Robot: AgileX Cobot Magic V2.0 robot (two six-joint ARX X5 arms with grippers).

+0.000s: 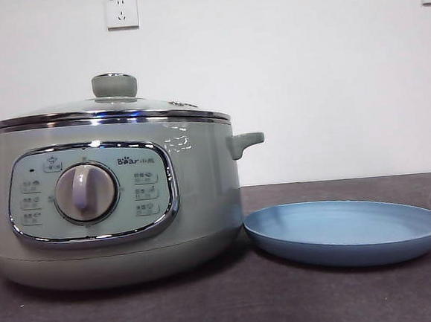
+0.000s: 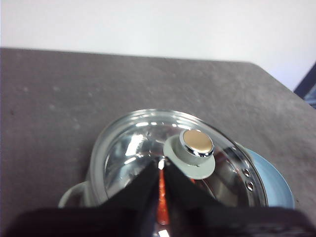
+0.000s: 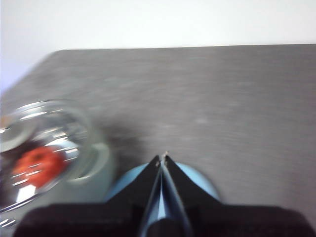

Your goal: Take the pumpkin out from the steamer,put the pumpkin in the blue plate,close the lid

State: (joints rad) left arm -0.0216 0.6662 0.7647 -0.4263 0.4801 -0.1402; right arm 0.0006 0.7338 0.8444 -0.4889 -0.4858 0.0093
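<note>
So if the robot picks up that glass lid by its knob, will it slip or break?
Probably not slip: the lid has a knob with a wider chrome cap for fingers to catch under. The glass dome looks stiff but likely breakable if dropped. Its chrome rim suggests it's fairly heavy.

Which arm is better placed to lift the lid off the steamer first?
Left, probably. The left pincer faces the lid, well short of its knob, jaws closed. The right pincer is over the blue plate, off to the side of the steamer.
</note>
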